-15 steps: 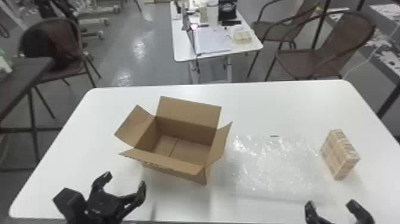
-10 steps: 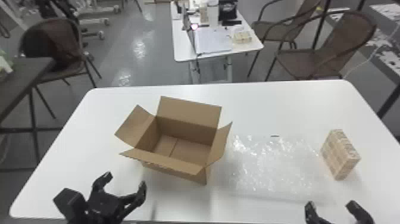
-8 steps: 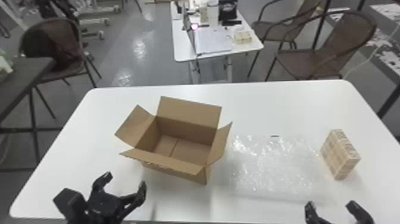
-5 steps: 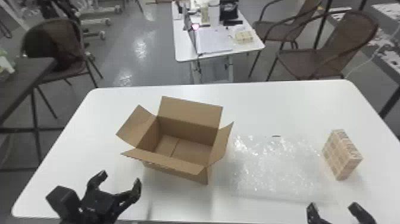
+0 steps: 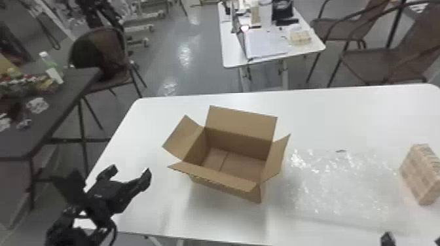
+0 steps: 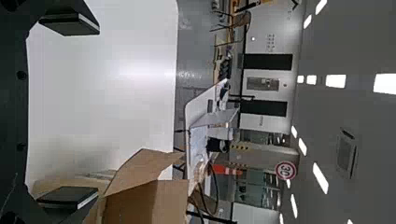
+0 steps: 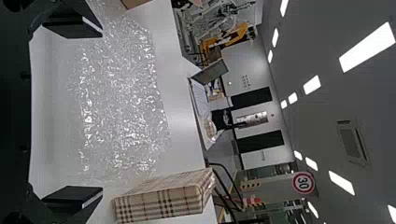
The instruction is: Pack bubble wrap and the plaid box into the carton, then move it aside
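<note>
L end effector (image 5: 129,170) farther from carton (image 5: 229,145), R end effector (image 5: 413,237) near wrap (image 5: 343,186), both gaping

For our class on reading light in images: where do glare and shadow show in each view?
Head view: glints scatter over the clear crinkled bubble wrap, reflections brighten the grey floor, a soft shadow lies before the open brown cardboard carton. Left wrist view: pale sheen on the white tabletop, ceiling lights glaring white. Right wrist view: bright sparkles on the bubble wrap.
</note>
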You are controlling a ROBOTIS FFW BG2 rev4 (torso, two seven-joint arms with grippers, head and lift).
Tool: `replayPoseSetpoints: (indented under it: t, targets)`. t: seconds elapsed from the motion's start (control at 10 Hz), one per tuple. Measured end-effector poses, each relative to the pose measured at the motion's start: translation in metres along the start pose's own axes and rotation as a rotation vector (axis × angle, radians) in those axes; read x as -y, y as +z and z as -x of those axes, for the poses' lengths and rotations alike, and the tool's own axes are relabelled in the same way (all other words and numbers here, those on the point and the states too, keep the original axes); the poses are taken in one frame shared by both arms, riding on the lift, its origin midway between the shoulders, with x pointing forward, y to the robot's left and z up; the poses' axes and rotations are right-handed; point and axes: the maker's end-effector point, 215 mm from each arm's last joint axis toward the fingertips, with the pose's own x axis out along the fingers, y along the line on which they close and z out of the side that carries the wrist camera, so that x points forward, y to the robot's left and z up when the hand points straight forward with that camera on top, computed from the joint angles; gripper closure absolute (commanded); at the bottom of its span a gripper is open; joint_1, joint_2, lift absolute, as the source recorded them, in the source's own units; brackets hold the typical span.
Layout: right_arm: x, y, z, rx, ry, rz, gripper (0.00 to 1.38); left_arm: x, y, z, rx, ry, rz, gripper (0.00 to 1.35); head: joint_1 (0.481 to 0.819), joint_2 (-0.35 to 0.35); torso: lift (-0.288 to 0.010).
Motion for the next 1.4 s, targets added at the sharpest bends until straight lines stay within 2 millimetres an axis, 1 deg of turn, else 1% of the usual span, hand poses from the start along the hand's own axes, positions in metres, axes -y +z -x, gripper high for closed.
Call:
replayPoseSetpoints:
  t: [0.1,0.2,0.3,0.4,0.5,0.6,0.7,0.8,0.9,1.1,1.2,1.3,1.4]
  targets:
    - [-0.002,0.000,-0.002,0.000,0.004,-0.002,0.11,0.001,0.012,-0.011,0.017,-0.013,0.049,0.10,0.695,0.275,-0.102]
    - [-0.003,-0.001,-0.004,-0.002,0.007,-0.005,0.11,0.013,0.015,-0.023,0.017,-0.036,0.113,0.11,0.695,0.262,-0.102]
    - [-0.004,-0.002,-0.004,-0.003,0.009,-0.006,0.11,0.030,0.014,-0.034,0.006,-0.076,0.183,0.12,0.695,0.234,-0.102]
    - [-0.006,-0.003,-0.006,-0.005,0.012,-0.008,0.11,0.041,0.011,-0.040,-0.008,-0.100,0.220,0.12,0.695,0.223,-0.102]
    - [-0.008,-0.005,-0.008,-0.010,0.016,-0.013,0.11,0.044,0.007,-0.045,-0.023,-0.109,0.237,0.12,0.695,0.215,-0.102]
    - [-0.010,-0.006,-0.009,-0.013,0.019,-0.016,0.11,0.048,0.002,-0.055,-0.035,-0.118,0.258,0.13,0.695,0.210,-0.102]
    - [-0.011,-0.006,-0.011,-0.016,0.022,-0.019,0.11,0.055,0.001,-0.068,-0.042,-0.140,0.272,0.13,0.695,0.199,-0.102]
    - [-0.014,-0.007,-0.013,-0.020,0.027,-0.022,0.11,0.061,0.003,-0.082,-0.045,-0.170,0.272,0.14,0.695,0.193,-0.102]
    - [-0.017,-0.008,-0.016,-0.021,0.035,-0.025,0.11,0.063,0.006,-0.093,-0.042,-0.189,0.258,0.16,0.695,0.188,-0.102]
    - [-0.022,-0.009,-0.021,-0.024,0.048,-0.031,0.11,0.060,0.009,-0.109,-0.031,-0.192,0.259,0.30,0.695,0.192,-0.102]
    - [-0.023,-0.009,-0.022,-0.026,0.050,-0.032,0.11,0.058,0.006,-0.112,-0.031,-0.189,0.263,0.43,0.695,0.193,-0.102]
    - [-0.024,-0.009,-0.024,-0.026,0.053,-0.032,0.11,0.056,0.005,-0.114,-0.029,-0.186,0.266,0.68,0.695,0.196,-0.102]
    - [-0.025,-0.008,-0.025,-0.025,0.056,-0.032,0.11,0.055,0.008,-0.116,-0.017,-0.185,0.254,0.92,0.695,0.198,-0.102]
